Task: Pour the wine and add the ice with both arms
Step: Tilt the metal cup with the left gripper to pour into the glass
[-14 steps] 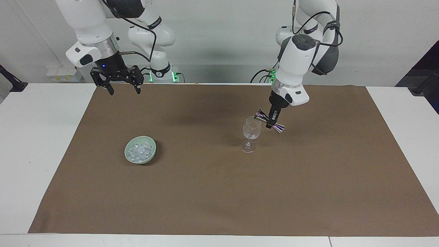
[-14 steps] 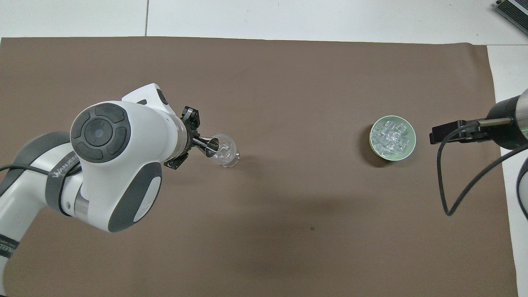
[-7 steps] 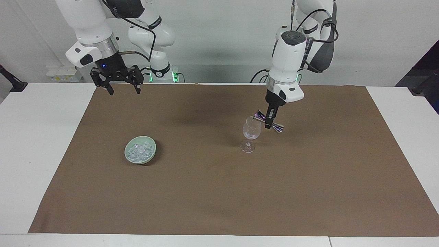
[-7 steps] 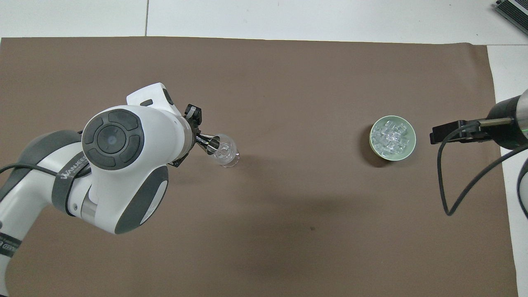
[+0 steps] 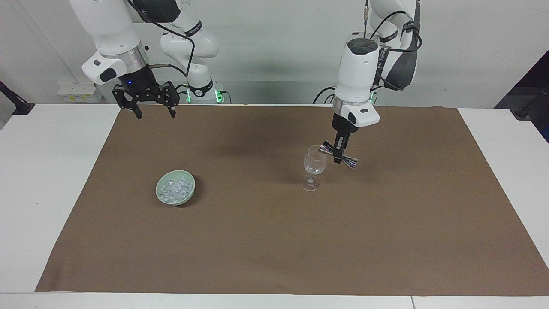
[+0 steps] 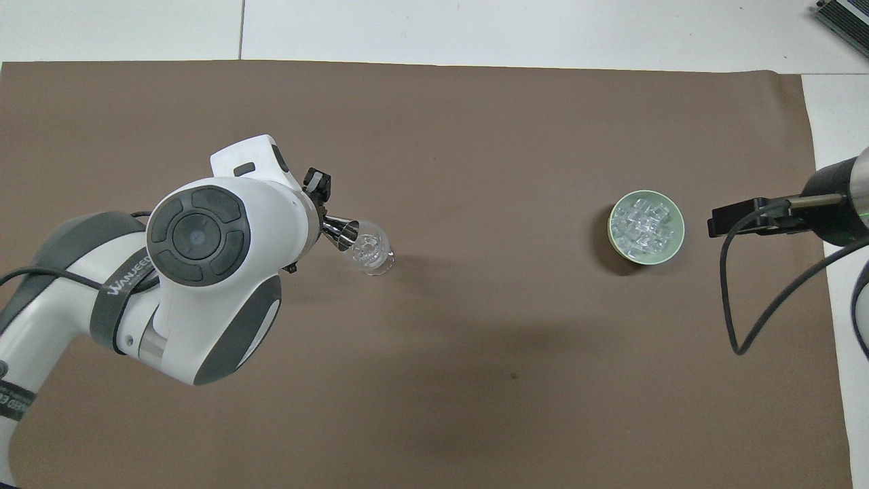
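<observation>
Now the left gripper (image 5: 339, 151) is clamped tight on a small metal jigger (image 5: 338, 155), tipped sideways with one mouth at the rim of the wine glass (image 5: 314, 165), so I judge the pouring step is in hand. The glass stands upright on its thin stem on the brown mat (image 5: 274, 240), toward the left arm's end of the table. The main risk, I think, is that the jigger pushes the rim and the glass tips over, because the foot is narrow and the bowl is high; also the liquid could run down outside if the mouth sits beside the rim and not over it. The ice (image 5: 175, 188) lies in a pale green bowl (image 5: 191, 185) toward the right arm's end, well apart from the glass, so later a cube may slip and fall on the way. The right gripper (image 5: 153, 112) waits with fingers spread wide and holds nothing, over the mat's side end closest to the ice bowl. The mat covers a white table (image 5: 38, 171), and a plain pale wall stands at the robots' backs.
</observation>
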Controlling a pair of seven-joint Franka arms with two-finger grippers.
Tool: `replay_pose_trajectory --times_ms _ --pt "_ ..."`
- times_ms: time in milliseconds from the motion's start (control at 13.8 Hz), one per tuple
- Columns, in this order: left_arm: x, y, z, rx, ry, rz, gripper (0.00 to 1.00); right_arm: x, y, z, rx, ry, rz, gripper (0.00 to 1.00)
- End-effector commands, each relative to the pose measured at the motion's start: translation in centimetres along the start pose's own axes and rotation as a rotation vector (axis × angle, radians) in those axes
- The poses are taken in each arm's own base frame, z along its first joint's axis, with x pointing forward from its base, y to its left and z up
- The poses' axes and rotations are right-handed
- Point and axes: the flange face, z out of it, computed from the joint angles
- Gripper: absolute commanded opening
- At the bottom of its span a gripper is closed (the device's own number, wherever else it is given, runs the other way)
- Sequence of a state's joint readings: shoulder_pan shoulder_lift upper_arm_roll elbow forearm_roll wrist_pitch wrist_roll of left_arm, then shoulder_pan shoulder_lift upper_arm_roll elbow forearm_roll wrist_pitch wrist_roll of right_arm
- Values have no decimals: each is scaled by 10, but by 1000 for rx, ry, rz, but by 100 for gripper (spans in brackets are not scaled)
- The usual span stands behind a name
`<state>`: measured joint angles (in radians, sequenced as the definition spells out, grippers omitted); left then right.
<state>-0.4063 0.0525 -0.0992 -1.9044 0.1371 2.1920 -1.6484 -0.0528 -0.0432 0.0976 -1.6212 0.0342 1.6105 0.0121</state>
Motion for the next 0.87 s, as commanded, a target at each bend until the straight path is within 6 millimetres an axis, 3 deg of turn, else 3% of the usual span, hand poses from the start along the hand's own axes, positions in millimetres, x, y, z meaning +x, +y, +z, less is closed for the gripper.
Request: replay_pose_trajectory --times_ms 0,799 --pt "-5 2 -1 -15 32 9 0 0 1 -1 19 8 -11 100" --pt "-18 2 -4 -26 101 52 0 1 0 -1 21 11 -12 100"
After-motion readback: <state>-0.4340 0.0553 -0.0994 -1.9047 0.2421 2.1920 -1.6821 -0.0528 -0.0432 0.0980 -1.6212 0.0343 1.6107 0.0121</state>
